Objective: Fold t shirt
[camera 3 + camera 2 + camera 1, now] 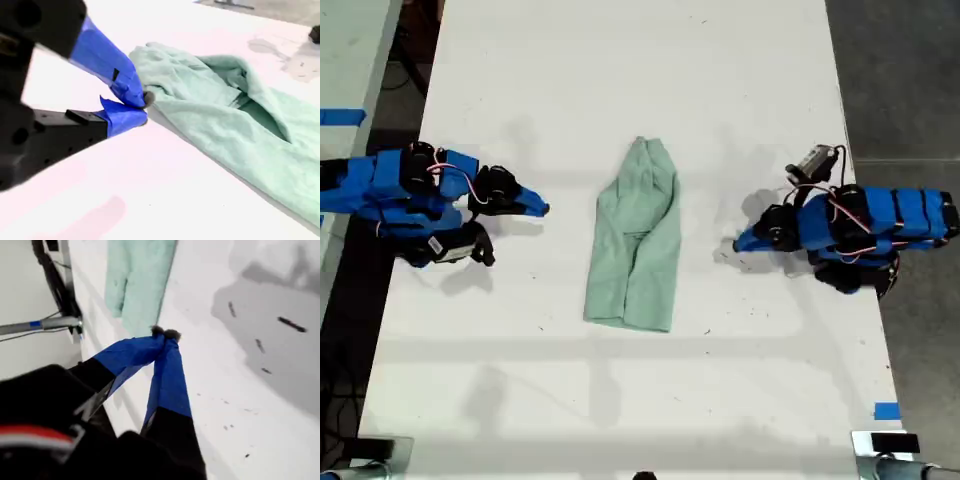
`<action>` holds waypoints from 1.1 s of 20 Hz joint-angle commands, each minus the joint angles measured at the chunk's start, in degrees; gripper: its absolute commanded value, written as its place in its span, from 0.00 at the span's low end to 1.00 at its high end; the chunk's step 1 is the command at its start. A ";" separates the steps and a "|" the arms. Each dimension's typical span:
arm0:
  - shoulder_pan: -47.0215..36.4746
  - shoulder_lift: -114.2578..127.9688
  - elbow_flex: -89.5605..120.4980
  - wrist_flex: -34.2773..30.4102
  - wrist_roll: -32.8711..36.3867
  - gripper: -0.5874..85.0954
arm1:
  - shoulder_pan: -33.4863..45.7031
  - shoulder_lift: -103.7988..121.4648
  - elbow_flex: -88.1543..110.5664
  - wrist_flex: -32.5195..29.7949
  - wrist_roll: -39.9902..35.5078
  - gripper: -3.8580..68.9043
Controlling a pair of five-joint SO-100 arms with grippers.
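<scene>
The t shirt (638, 243) is lying folded narrow on the table (570, 400); my first gripper (165, 333) and my second gripper (144, 107) are being held pressed together, empty.

t shirt (636, 240): 1 | arms: 2 | table (620, 60): 1

t shirt (137, 282) cut off by first wrist view's edge, left arm cropped in exterior view
</scene>
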 commanded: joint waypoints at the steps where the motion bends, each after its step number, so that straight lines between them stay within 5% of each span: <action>1: 6.42 -26.19 -22.24 1.93 -1.76 0.00 | -6.24 -46.14 -33.57 -4.13 -3.43 0.04; 4: 16.79 -41.66 -32.61 -2.20 -3.87 0.07 | -10.55 -75.67 -65.83 4.75 -4.92 0.01; 6: 21.36 -55.37 -45.18 6.33 -7.12 0.18 | -12.39 -86.57 -79.72 9.76 -5.27 0.08; 10: 24.61 -81.83 -71.46 20.92 -9.40 0.28 | -13.89 -93.16 -82.62 5.45 -7.47 0.16; 13: 23.20 -89.82 -76.64 20.30 -7.73 0.27 | -13.80 -98.09 -82.27 2.72 -4.48 0.35; 19: 19.95 -101.34 -83.67 18.28 -4.39 0.24 | -14.24 -105.91 -86.13 3.87 -4.39 0.37; 22: 20.57 -106.35 -89.03 18.11 -2.81 0.00 | -15.29 -109.78 -86.92 3.87 -2.46 0.31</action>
